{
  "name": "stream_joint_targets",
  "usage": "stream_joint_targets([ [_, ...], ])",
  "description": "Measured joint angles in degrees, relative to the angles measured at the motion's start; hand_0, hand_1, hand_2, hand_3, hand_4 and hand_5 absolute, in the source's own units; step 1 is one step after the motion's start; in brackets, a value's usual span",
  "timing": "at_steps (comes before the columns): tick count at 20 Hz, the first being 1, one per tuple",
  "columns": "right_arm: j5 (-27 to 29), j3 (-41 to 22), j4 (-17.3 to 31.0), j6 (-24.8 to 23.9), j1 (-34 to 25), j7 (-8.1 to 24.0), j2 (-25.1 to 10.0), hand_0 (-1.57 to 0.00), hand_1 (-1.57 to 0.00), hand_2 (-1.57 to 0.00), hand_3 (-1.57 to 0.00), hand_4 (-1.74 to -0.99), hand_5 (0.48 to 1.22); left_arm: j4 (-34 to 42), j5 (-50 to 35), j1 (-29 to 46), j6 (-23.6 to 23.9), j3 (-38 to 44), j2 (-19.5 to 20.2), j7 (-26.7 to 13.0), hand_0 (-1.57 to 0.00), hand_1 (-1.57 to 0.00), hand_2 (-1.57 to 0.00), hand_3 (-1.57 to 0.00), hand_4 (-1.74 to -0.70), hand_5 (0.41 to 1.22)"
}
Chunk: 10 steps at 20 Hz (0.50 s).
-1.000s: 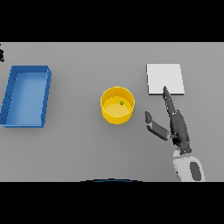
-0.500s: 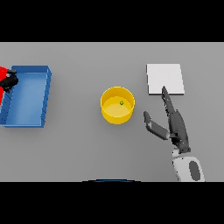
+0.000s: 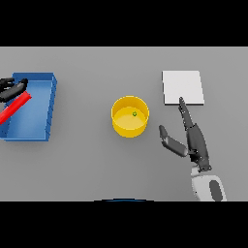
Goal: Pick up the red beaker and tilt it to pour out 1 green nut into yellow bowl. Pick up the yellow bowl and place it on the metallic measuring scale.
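Right of the bowl (image 3: 130,116), which already holds a nut (image 3: 134,114), the right hand (image 3: 190,137) lies open, so grasping it comes next, while the left hand (image 3: 12,88) grips the beaker (image 3: 14,108) over the bin (image 3: 42,104).

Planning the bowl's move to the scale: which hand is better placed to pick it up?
Right. The right hand lies open just right of the yellow bowl, below the scale. The left hand is far off, holding the red beaker over the blue bin.
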State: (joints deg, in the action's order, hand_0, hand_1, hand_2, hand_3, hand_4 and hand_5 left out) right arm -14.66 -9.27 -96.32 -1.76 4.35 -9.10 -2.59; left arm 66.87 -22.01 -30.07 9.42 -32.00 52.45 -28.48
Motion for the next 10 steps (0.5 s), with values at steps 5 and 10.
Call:
stream_joint_targets([
  [5,-0.5,0.2,0.2,-0.3,-0.2,0.5,-0.4,0.00,0.00,0.00,0.00,-1.178,0.679,-2.6,2.8,-2.0,3.0,-0.8,-2.4,1.0,-0.09,-0.07,-0.07,-0.06,-0.70,0.653],
  [10,-5.0,-2.2,-0.7,1.0,-1.5,1.9,-3.0,0.00,0.00,0.00,0.00,-1.137,0.717,-2.8,2.5,-2.0,4.6,1.1,-2.0,5.2,-0.03,-0.02,-0.02,-0.02,-0.71,0.685],
])
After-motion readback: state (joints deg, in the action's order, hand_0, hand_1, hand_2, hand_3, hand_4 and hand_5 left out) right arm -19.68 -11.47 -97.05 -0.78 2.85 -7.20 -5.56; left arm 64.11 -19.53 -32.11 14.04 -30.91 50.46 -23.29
